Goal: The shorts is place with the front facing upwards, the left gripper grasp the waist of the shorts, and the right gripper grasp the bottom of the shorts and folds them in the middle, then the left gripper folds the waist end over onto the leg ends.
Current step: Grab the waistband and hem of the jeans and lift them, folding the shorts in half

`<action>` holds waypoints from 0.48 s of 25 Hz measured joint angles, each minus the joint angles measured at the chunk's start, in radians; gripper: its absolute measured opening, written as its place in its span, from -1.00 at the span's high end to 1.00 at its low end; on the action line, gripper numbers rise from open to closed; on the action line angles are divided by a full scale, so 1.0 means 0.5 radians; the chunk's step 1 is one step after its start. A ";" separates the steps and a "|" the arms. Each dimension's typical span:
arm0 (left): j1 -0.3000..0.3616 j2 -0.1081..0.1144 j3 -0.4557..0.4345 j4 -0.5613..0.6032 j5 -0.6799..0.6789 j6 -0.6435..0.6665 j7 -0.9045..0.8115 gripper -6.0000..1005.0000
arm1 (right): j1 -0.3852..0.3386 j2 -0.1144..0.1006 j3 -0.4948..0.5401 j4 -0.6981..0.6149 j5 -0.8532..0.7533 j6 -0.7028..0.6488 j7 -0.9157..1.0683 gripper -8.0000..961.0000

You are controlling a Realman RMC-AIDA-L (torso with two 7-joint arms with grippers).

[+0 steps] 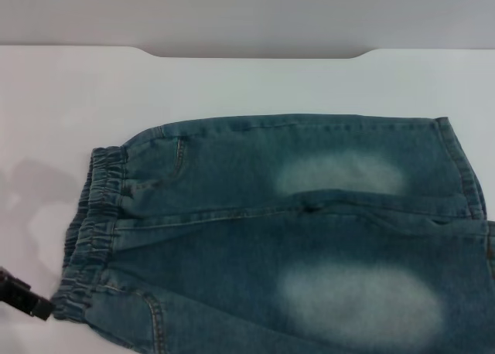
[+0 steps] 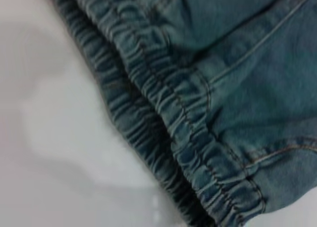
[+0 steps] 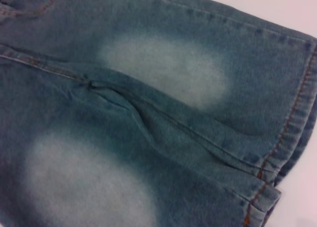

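A white bench (image 1: 232,83) fills my view, its far edge cut with a shallow notch against a grey wall. Blue denim shorts (image 1: 309,215) lie flat on it, spread sideways: ruffled elastic waist (image 1: 93,230) to my left, stitched leg hems (image 1: 464,168) to my right. Two pale faded patches mark the thighs. Bare white bench surrounds the waist.

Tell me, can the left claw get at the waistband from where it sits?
Probably yes. The left claw sits beside the waistband at the shorts' near corner, with nothing between them.
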 joint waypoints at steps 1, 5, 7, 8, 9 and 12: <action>0.000 -0.007 -0.001 -0.003 0.008 -0.003 0.003 -0.35 | 0.000 0.000 0.000 0.001 0.003 0.002 0.000 0.00; 0.009 -0.023 -0.008 -0.007 0.015 -0.026 0.022 -0.35 | 0.001 0.000 0.000 0.001 0.036 0.009 -0.001 0.00; 0.011 -0.030 -0.009 -0.015 0.015 -0.037 0.029 -0.35 | -0.003 0.000 0.000 0.002 0.052 0.011 -0.001 0.00; 0.010 -0.033 -0.009 -0.020 0.016 -0.038 0.033 -0.35 | -0.005 0.000 0.000 0.008 0.053 0.011 -0.001 0.00; 0.006 -0.038 -0.009 -0.029 0.016 -0.039 0.035 -0.35 | -0.005 0.000 0.000 0.017 0.053 0.012 -0.001 0.00; 0.006 -0.038 -0.009 -0.029 0.016 -0.039 0.035 -0.35 | -0.005 0.000 0.000 0.043 0.054 0.019 -0.001 0.00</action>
